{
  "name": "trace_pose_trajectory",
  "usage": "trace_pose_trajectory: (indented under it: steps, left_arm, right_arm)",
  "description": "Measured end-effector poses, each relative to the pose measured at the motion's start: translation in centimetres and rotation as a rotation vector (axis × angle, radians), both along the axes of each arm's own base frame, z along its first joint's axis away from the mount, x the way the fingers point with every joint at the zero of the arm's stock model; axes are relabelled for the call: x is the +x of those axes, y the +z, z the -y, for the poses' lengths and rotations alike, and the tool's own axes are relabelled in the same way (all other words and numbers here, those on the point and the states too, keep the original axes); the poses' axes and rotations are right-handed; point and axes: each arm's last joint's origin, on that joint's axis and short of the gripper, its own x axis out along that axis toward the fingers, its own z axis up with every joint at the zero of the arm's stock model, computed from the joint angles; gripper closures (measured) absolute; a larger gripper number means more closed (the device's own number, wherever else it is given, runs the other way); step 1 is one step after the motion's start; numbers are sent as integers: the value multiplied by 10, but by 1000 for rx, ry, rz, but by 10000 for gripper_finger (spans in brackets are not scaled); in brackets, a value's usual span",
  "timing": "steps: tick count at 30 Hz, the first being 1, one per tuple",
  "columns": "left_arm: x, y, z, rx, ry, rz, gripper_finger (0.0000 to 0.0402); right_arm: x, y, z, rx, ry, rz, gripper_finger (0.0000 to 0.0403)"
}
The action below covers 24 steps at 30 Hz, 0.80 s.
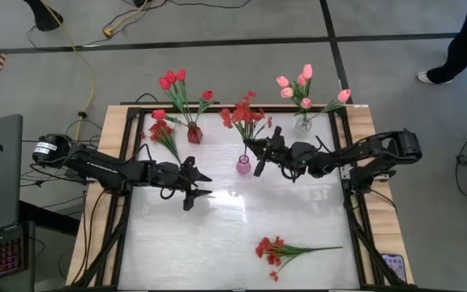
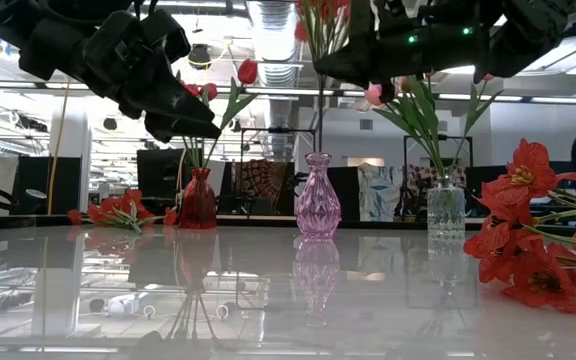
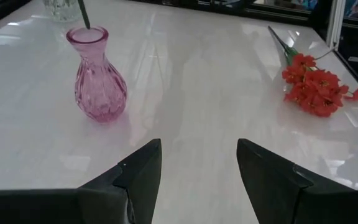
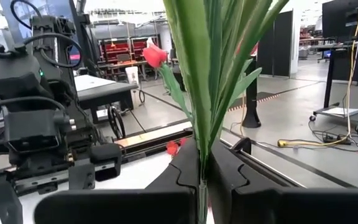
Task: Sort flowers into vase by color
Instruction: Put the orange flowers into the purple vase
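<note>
My right gripper (image 1: 254, 148) (image 4: 201, 177) is shut on the green stem of a red bunch of small blossoms (image 1: 243, 113) above the pink vase (image 1: 243, 165) (image 2: 318, 198). The stem's lower end (image 3: 84, 15) sticks into that vase's mouth. My left gripper (image 1: 208, 185) (image 3: 199, 162) hangs open over the table left of the pink vase and holds nothing. Red tulips (image 1: 174, 81) stand in a red vase (image 1: 194, 135), and pink tulips (image 1: 300, 84) in a clear vase (image 1: 302, 124). One red bunch (image 1: 162, 130) lies by the red vase, another (image 1: 272, 250) near the near edge. My right gripper pinches the bunch's leafy green stem (image 4: 202, 144) between its two fingers, below the blossoms. The fingers come roughly level from the table's right and lie across the stem. The bunch stands upright, with its lower end in the pink vase's mouth.
The three vases stand in a row along the table's far side. Bare white tabletop (image 1: 217, 235) stretches between my left gripper and the near edge. A phone (image 1: 394, 266) lies at the near right corner. A person's leg (image 1: 460, 49) shows beyond the table's far right.
</note>
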Motion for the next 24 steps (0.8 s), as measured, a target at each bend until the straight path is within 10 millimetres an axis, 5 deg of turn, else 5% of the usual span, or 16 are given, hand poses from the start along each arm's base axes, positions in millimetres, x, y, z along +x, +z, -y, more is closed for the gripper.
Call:
trace_pose_trajectory:
  steps: [24]
  left_arm:
    - [0,0,0,-37,9,0,205]
  right_arm:
    - [18,-40,0,-20,-6,-92,351]
